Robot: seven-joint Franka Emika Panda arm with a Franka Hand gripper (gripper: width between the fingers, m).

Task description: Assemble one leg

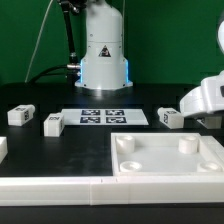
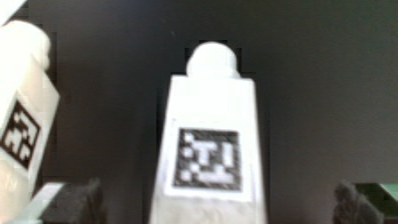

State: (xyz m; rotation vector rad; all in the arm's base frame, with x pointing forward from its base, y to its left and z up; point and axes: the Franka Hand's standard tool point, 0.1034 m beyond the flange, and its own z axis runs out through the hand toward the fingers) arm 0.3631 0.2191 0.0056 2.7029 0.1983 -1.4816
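Observation:
In the wrist view a white leg (image 2: 214, 140) with a black-and-white tag lies on the dark table, its rounded peg end pointing away. My gripper (image 2: 217, 205) is open, with one finger on each side of this leg and a gap to both. A second leg (image 2: 22, 110) lies beside it. In the exterior view my gripper (image 1: 203, 112) hangs low at the right edge, next to a leg (image 1: 168, 117). Two more legs (image 1: 20, 115) (image 1: 53, 123) lie at the exterior view's left.
The large white square panel (image 1: 165, 170) with round corner sockets lies at the front right. The marker board (image 1: 100, 116) lies in the middle, in front of the robot base (image 1: 103, 55). A white part (image 1: 2, 148) shows at the left edge.

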